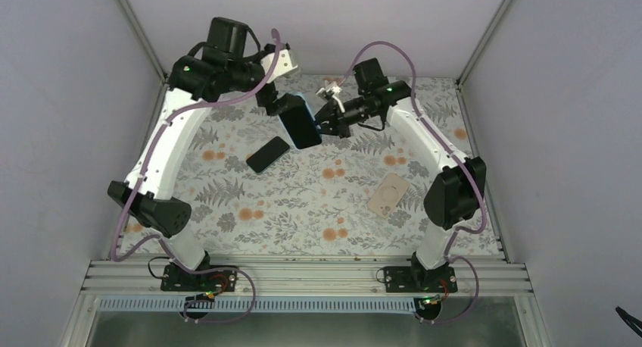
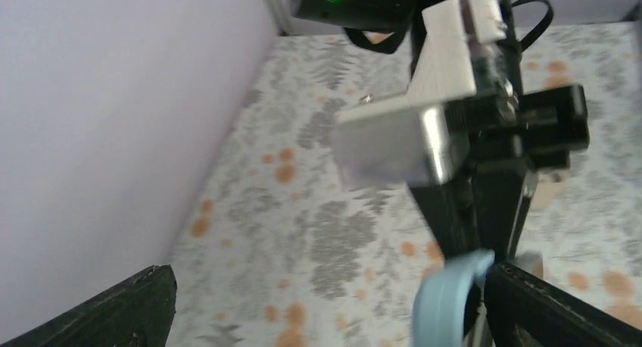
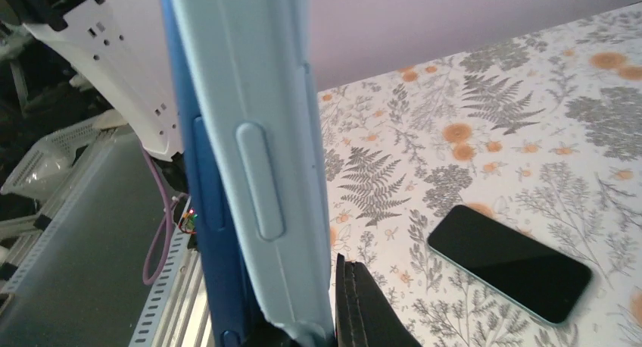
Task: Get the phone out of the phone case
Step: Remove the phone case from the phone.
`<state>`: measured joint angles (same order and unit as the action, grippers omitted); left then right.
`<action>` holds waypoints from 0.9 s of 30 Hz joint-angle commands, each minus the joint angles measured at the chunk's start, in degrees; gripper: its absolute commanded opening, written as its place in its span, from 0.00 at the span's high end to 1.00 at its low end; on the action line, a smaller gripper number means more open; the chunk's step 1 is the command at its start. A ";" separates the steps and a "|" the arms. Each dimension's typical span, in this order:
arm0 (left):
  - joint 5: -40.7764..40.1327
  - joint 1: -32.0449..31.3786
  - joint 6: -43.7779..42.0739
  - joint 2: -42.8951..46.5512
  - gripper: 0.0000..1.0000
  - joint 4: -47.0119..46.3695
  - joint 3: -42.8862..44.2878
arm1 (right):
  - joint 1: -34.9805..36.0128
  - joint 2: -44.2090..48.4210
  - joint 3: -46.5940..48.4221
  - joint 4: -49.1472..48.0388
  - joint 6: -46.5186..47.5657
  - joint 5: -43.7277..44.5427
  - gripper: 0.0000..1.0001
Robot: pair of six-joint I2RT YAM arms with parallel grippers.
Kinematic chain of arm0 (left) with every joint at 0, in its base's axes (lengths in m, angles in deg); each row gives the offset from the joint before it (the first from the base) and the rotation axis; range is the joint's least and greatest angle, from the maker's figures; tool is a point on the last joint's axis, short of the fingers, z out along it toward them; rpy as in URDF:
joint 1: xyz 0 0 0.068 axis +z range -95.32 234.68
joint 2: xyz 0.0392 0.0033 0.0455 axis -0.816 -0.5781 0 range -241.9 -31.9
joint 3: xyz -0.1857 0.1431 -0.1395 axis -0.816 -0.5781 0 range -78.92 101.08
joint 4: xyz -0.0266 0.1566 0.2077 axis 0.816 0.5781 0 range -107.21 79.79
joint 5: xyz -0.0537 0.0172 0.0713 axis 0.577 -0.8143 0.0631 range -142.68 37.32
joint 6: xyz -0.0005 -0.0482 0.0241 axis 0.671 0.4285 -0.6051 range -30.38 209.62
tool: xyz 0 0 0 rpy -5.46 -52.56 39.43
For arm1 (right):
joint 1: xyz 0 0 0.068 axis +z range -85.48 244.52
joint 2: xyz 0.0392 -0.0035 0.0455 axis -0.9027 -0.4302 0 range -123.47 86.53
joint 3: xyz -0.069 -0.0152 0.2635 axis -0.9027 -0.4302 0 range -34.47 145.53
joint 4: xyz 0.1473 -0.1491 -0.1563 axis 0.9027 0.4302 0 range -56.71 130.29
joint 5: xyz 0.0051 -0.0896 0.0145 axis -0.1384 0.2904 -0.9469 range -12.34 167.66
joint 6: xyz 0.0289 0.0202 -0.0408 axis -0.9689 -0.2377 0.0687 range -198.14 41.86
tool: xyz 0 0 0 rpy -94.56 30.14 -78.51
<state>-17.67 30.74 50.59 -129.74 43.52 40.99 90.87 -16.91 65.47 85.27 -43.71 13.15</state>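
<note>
— Right gripper (image 1: 325, 124): what has it got?
— It pinches the light-blue phone case (image 3: 257, 135), which stands upright in the air, seen edge-on. One black finger (image 3: 367, 309) sits against the case's side. The other is hidden behind it.
— And the phone?
— The phone (image 3: 208, 211) shows as a darker blue edge running alongside the case and touching it. I can't tell whether it is fully seated or partly out.
— What about the other arm?
— The left gripper (image 1: 282, 104) is at the case's opposite end. Its fingers (image 2: 113, 317) are spread wide, and a rounded corner of the case sits just beside one of them.
— Anything underneath?
— A black handset (image 3: 511, 260) lies flat on the floral table (image 1: 303, 203), dark glass up, touching nothing. Farther off, near the right arm's elbow, a beige case (image 1: 388, 195) lies flat.
</note>
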 commanded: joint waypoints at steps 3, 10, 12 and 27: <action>-15.45 0.52 -3.58 11.68 0.00 -3.08 0.20 | -9.64 0.48 -2.74 -9.03 -11.23 -7.22 0.97; -45.34 -12.10 -8.35 26.77 0.00 -41.49 -33.56 | -16.50 -4.24 0.31 -25.00 -34.89 8.23 0.97; -48.52 -14.52 -7.92 25.30 0.00 -45.16 -36.95 | -16.38 -4.61 0.92 -28.13 -38.84 11.31 0.97; -46.13 -20.53 -6.93 9.00 0.00 -66.04 -38.88 | -10.00 -3.42 7.82 -30.77 -50.87 36.78 0.97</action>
<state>-65.67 10.26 41.39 -119.25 -15.82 -2.17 81.27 -22.27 70.14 58.52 -91.33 46.22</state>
